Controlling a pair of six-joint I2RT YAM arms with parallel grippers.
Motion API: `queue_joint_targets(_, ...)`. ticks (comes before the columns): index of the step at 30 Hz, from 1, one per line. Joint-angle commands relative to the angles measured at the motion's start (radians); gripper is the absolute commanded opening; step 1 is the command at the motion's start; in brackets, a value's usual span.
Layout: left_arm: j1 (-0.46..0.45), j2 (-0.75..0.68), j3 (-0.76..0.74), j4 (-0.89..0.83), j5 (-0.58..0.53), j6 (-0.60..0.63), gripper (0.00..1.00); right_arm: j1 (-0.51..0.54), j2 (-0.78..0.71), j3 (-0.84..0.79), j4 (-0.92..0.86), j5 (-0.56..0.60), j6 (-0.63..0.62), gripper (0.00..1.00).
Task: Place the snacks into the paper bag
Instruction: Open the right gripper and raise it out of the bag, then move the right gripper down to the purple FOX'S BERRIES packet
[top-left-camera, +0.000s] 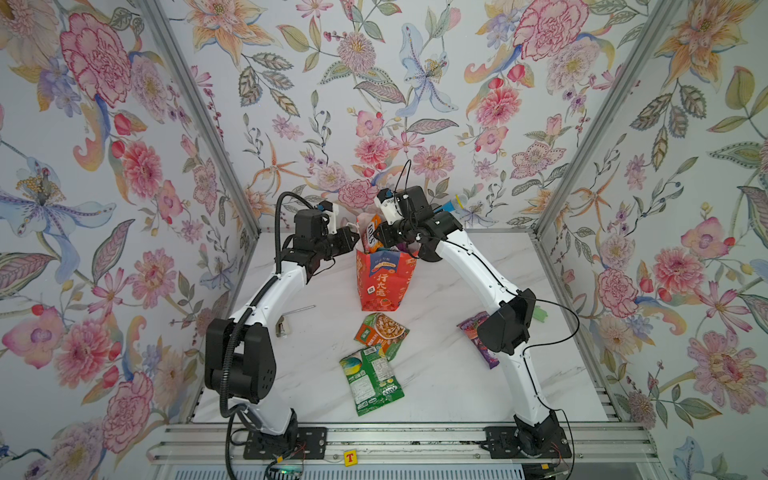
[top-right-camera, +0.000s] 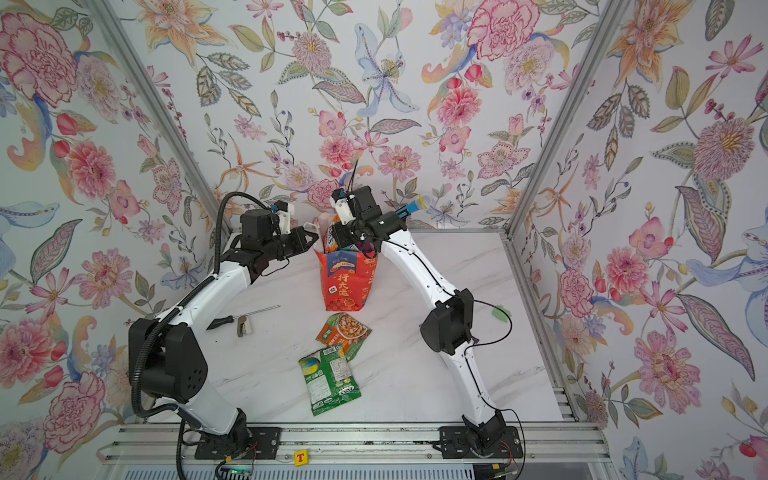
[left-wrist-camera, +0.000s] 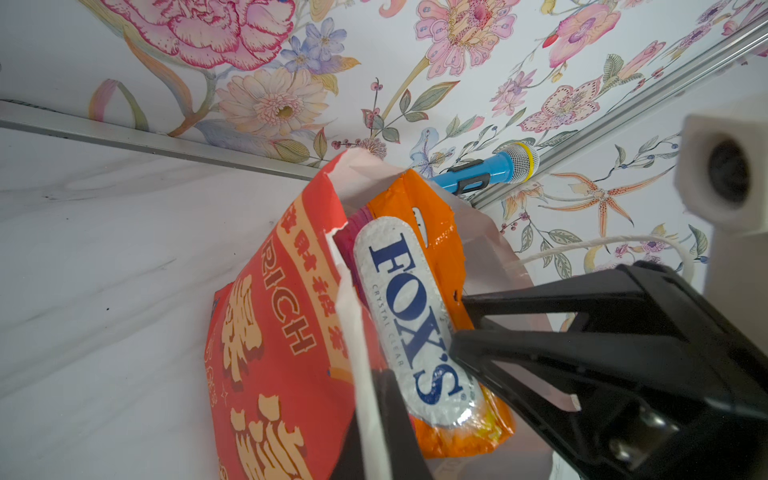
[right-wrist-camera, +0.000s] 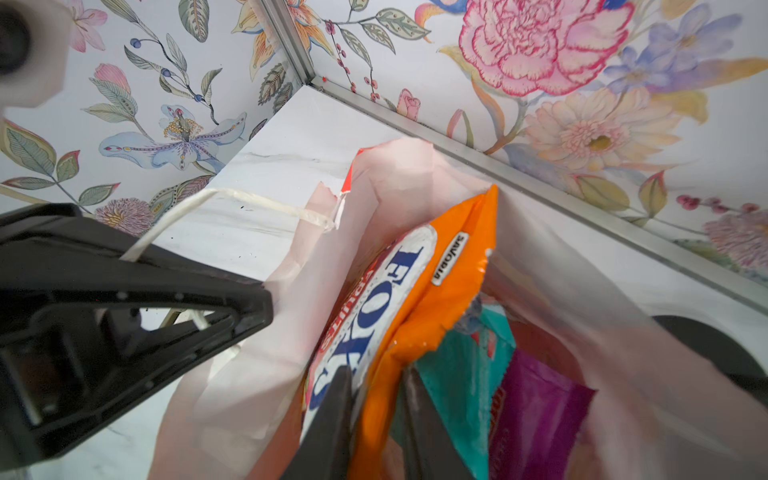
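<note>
The paper bag (top-left-camera: 384, 282) could tip, or its torn rim rip, if the right pincer (right-wrist-camera: 374, 374) drags sideways, since the left pincer (right-wrist-camera: 262, 305) is clamped on that rim beside the cord handle (right-wrist-camera: 232, 195). The right pincer is narrow, pinching the FOXS packet (left-wrist-camera: 411, 316), which pokes from the bag's mouth beneath it and might lift out with it. The packet is glossy orange, crinkled, white-and-blue labelled; a teal packet (right-wrist-camera: 465, 374) and a purple packet (right-wrist-camera: 536, 407) lie deeper, beyond that pincer

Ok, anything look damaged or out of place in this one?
Yes. The paper bag has a torn rim: a ragged notch near one corner of its mouth, seen in both wrist views. The orange FOXS packet stands on end, poking well above the rim.
</note>
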Motion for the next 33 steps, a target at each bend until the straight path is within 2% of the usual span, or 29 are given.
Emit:
queue_joint_targets(1,0.005,0.017,0.012,-0.01,0.005,0.008,0.0,0.012,0.039,0.023,0.012,-0.025,0.035,0.15)
queue_joint_targets(3,0.005,0.019,0.012,-0.008,0.006,0.007,0.0,0.011,0.058,0.023,0.018,-0.028,0.046,0.09)
queue_joint_targets(8,0.008,0.018,0.01,-0.008,0.008,0.007,0.0,0.013,0.1,0.032,0.018,-0.036,0.065,0.09)
queue_joint_targets(10,0.006,0.016,0.008,-0.008,0.008,0.007,0.0,0.009,0.101,0.036,0.018,-0.035,0.077,0.15)
queue_joint_targets(13,0.012,0.012,0.004,-0.007,0.009,0.007,0.0,0.001,0.073,0.068,0.018,-0.047,0.091,0.33)
queue_joint_targets(15,0.013,0.012,0.001,-0.007,0.009,0.008,0.0,-0.003,0.027,0.091,0.036,-0.05,0.097,0.41)
queue_joint_targets(23,0.012,0.012,-0.012,0.016,0.012,-0.004,0.0,-0.04,-0.208,0.06,0.125,-0.018,0.099,0.49)
queue_joint_targets(25,0.013,0.014,-0.014,0.019,0.015,-0.007,0.0,-0.046,-0.269,0.006,0.128,0.002,0.099,0.5)
queue_joint_targets(28,0.013,0.015,-0.016,0.024,0.017,-0.007,0.0,-0.05,-0.393,-0.166,0.16,0.036,0.098,0.5)
queue_joint_targets(33,0.013,0.019,-0.019,0.032,0.022,-0.008,0.0,-0.076,-0.726,-0.728,0.419,0.077,0.178,0.54)
